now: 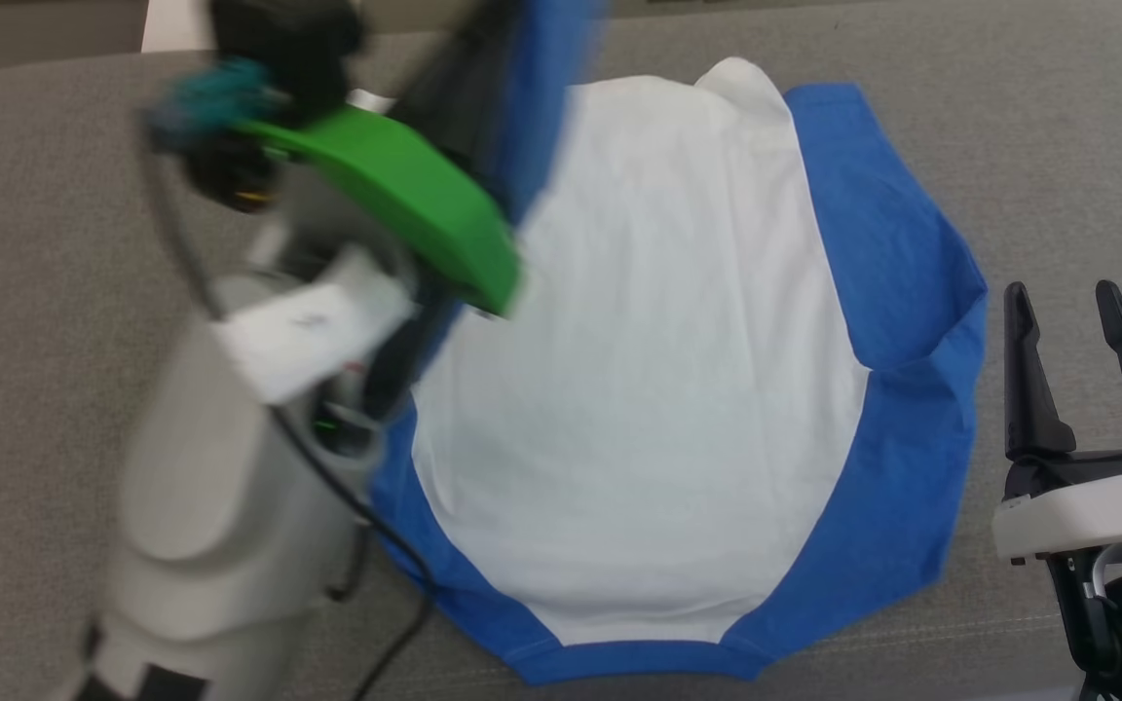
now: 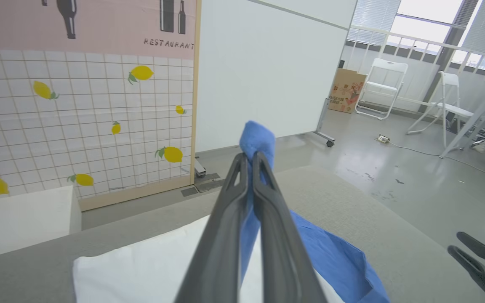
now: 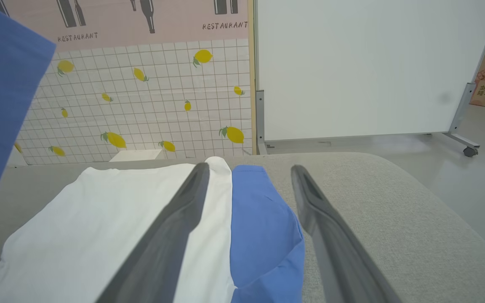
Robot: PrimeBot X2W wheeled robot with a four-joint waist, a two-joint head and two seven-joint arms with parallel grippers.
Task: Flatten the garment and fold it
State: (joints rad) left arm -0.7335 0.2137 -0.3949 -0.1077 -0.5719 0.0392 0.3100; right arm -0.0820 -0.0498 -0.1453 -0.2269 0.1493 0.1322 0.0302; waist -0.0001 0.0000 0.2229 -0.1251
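My left arm (image 1: pixel 201 506) is pale grey and round, with a bright green cover (image 1: pixel 405 200) and a black cable (image 1: pixel 381 531). My right pincer (image 1: pixel 1060 292) has two long black fingers (image 1: pixel 1028 389) on a white wrist (image 1: pixel 1087 506).

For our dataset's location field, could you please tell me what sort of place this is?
Probably a robotics lab or demo studio, not a home: a printed mock-restaurant backdrop, a wheeled white partition and folding chairs stand on a bare floor, beyond the grey upholstered surface holding the garment.
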